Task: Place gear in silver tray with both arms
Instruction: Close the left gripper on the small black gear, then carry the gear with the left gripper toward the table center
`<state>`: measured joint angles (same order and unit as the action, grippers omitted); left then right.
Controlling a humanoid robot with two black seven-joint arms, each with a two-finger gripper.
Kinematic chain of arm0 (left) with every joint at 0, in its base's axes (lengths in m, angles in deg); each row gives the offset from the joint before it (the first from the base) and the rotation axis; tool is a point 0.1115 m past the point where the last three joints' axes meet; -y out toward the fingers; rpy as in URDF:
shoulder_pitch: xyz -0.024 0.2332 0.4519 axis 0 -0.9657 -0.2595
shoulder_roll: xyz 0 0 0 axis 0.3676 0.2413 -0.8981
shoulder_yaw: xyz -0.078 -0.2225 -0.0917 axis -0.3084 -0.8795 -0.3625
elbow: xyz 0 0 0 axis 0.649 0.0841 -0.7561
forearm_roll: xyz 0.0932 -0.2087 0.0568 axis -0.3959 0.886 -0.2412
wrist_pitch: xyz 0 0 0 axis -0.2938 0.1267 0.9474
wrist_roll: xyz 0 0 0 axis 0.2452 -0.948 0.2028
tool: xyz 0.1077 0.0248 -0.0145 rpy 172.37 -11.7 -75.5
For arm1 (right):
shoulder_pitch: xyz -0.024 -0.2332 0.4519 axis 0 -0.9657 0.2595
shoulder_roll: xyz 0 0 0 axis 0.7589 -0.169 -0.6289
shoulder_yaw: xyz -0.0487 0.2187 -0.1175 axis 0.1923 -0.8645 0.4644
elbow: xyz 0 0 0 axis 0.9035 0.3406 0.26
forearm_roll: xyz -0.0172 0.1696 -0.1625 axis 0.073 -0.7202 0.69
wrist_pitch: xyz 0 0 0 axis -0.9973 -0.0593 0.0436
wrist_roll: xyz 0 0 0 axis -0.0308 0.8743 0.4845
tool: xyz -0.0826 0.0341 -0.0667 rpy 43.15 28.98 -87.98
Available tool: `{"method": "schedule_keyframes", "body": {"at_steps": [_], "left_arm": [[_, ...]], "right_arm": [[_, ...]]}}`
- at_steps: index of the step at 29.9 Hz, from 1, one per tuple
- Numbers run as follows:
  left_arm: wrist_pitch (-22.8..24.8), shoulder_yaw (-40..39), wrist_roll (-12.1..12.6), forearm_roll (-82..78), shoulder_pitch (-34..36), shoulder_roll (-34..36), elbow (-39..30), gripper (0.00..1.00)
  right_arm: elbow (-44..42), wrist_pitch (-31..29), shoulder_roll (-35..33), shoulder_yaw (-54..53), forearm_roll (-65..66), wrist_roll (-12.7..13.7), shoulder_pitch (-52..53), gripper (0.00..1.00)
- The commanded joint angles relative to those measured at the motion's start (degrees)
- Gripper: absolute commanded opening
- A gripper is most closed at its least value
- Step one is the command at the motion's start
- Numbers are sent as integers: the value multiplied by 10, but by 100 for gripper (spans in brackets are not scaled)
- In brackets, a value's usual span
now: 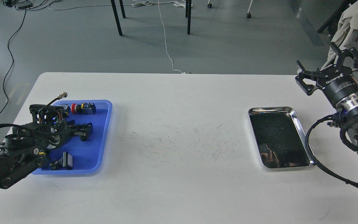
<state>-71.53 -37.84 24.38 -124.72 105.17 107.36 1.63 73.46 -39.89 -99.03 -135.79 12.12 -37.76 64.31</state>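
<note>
Silver tray (300, 130) long axis runs near-far. Right gripper (329, 73) jaws spread, empty. Left gripper (85, 130) over blue tray (104, 124), jaws unclear.

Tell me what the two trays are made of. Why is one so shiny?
The silver tray looks like polished metal, probably steel: its rim gleams and its dark base mirrors things like glass. The blue tray looks like plastic: one solid colour, a softer dull sheen, rounded moulded edges. Metal polished smooth reflects light sharply, so it shines more.
</note>
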Motion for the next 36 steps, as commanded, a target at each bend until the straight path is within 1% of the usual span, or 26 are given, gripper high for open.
{"method": "schedule_keyframes", "body": {"at_steps": [1, 3, 5, 8, 13, 15, 19, 23, 29, 31, 33, 35, 36], "left_arm": [[1, 2, 0, 0, 0, 0, 0, 55], [2, 14, 0, 1, 1, 1, 0, 49], [4, 24, 0, 1, 3, 1, 0, 41], [5, 24, 0, 1, 2, 1, -1, 36], [4, 24, 0, 1, 4, 2, -2, 16], [5, 24, 0, 2, 6, 6, -7, 12], [5, 22, 0, 4, 11, 14, -12, 11], [12, 23, 1, 8, 39, 44, -39, 10], [48, 16, 12, 10, 97, 93, -138, 10], [56, 15, 21, 11, 120, 94, -172, 10], [70, 17, 41, 11, 148, 88, -204, 10], [82, 17, 59, 11, 165, 69, -227, 10], [85, 17, 68, 11, 170, 44, -234, 10]], "right_arm": [[0, 0, 0, 0, 0, 0, 0, 99], [0, 0, -1, 0, 0, 0, 0, 99], [0, 0, -1, 0, 0, 0, 0, 99], [0, 0, -1, 0, 0, 0, 1, 99], [0, 0, -1, 0, 1, 0, 1, 99], [1, 0, 0, 0, 0, 0, 1, 99], [1, 0, 0, 1, 0, 0, 2, 99], [1, 0, 0, 0, 0, 0, 2, 99], [2, 1, -1, 0, 0, 0, 3, 99], [2, 1, -1, 0, 0, 0, 3, 99], [3, 2, -1, 0, 0, 0, 3, 99], [4, 3, -2, -1, 0, 0, 3, 99], [3, 3, -2, -2, 0, 0, 4, 99]]}}
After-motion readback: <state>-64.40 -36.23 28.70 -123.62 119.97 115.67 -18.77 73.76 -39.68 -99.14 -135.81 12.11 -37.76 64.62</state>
